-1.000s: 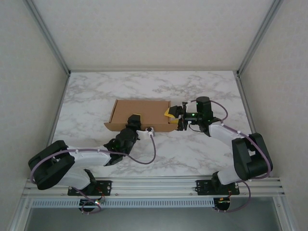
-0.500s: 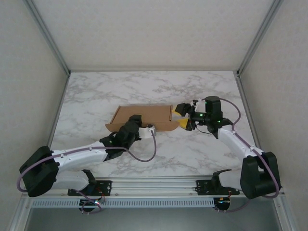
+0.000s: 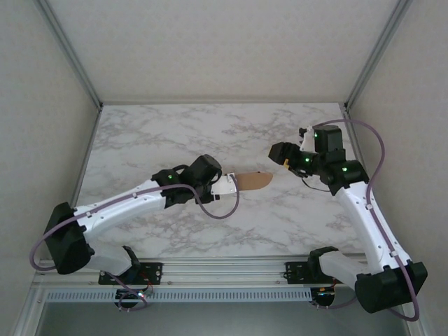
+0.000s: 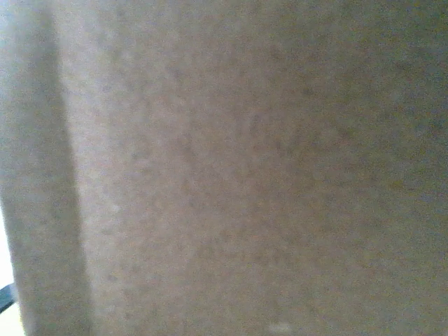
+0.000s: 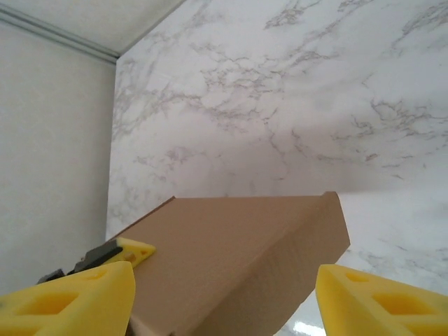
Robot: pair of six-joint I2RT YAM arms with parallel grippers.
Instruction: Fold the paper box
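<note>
Finds the paper box (image 3: 255, 182) near the middle of the table (image 3: 140, 133), long axis left to right, left gripper (image 3: 227, 185) on it, grip impossible to tell. Finds the right gripper (image 3: 278, 152) agape, empty, near but off its right end

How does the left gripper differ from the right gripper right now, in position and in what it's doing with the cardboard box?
The left gripper is at the paper box, one yellow finger lying on its cardboard; the right gripper hangs clear of the box, to its right. The right gripper's jaws stand open with nothing between them; I cannot tell whether the left gripper's are closed. Both have yellow fingers.
</note>
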